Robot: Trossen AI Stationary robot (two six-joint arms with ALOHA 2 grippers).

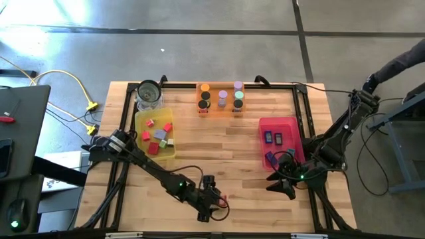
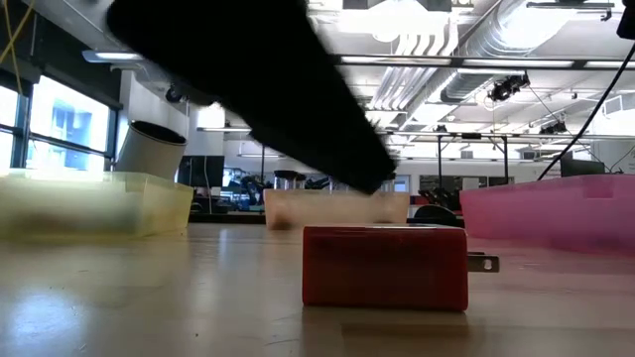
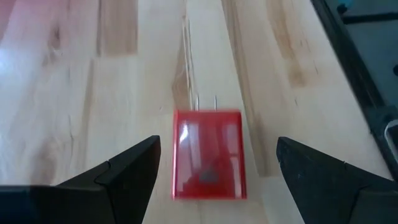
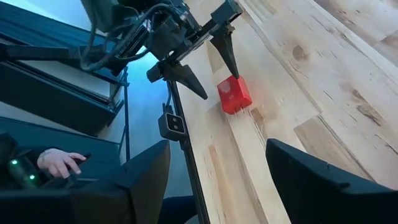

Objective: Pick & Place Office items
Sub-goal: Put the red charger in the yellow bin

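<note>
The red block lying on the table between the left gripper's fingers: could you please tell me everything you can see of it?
The red block is a small, glossy, plastic-looking box with two thin metal prongs at one end, like a plug adapter. It lies flat on the bare wooden table near its front edge, apart from the trays. The left gripper is open with a finger on either side of it, neither touching; only the table touches it. A faint dark mark shows on its upper face.
</note>
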